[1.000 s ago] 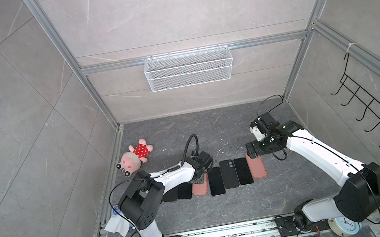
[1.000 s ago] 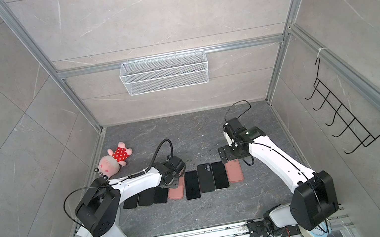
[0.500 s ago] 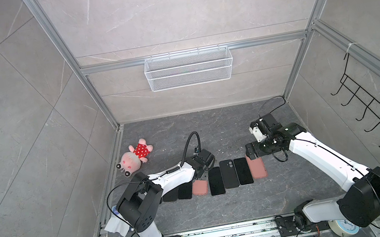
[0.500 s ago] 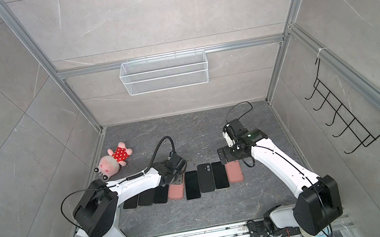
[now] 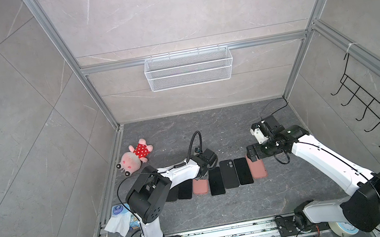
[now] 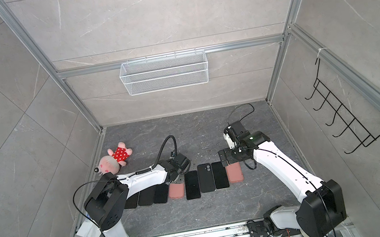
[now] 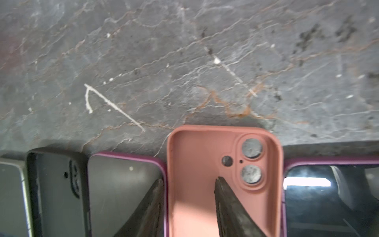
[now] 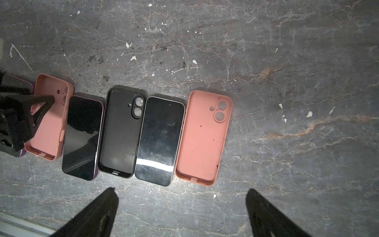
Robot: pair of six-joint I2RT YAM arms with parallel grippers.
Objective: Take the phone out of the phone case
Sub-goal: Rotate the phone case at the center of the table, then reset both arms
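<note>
Both top views: dark marbled surface [image 5: 225, 209] in a grey-tiled booth, wire basket [image 5: 188, 68] on back wall, plush toy [image 6: 114, 159], phones and cases in a row. Left wrist only: left claw [image 7: 189, 178] parted, astride one wall of the empty pink case [image 7: 205, 147]; purple-framed bare phone [image 7: 123, 184] just beside. Right wrist: right claw [image 8: 181, 189] wide apart above the surface.

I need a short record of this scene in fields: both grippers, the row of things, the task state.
left gripper: jaws apart, astride one side wall of an empty pink case
right gripper: jaws wide open, empty, above the table
row in right wrist view: second pink case, bare phone, black case, bare phone with purple frame
task: phones already out, bare beside the empty cases
</note>
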